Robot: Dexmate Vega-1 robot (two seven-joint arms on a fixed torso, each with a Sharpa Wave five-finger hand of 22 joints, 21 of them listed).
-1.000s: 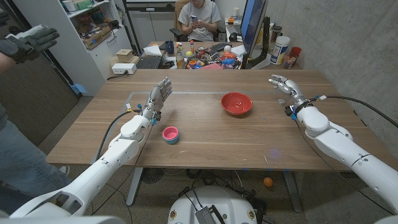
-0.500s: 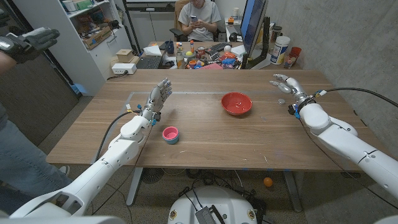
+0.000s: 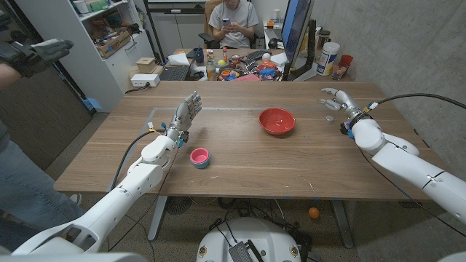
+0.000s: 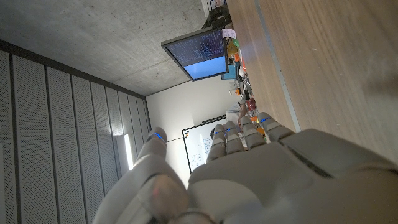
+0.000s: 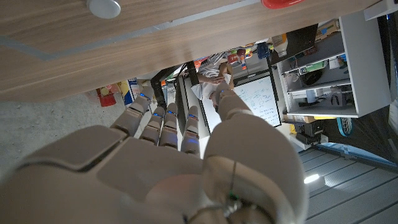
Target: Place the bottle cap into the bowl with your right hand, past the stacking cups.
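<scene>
- The right hand (image 3: pixel 336 99) is hovering open over the far right part of the wooden table (image 3: pixel 247 164). Its fingers are apart and it is holding nothing.
- The bottle cap (image 3: pixel 330 118) is lying on the table just beside that hand, on the side nearer the robot. In the right wrist view the bottle cap (image 5: pixel 104 7) is showing as a small pale round disc, flat on the wood.
- The red bowl (image 3: pixel 277 121) is sitting at about nine o'clock from the cap, near the middle of the table.
- The stacking cups (image 3: pixel 199 157), pink inside blue, are sitting well apart from the bowl, at about eight o'clock from it.
- The left hand (image 3: pixel 184 116) is standing up on its edge at eleven o'clock from the cups, fingers straight, holding nothing.
- I think the cap is very light, stiff and a bit slippery. It is so flat that it could slide away.
- The best hold looks like a pinch on its round rim, thumb on one side and a finger on the other.
- A person (image 3: pixel 230 22) is sitting at twelve o'clock, behind the table.
</scene>
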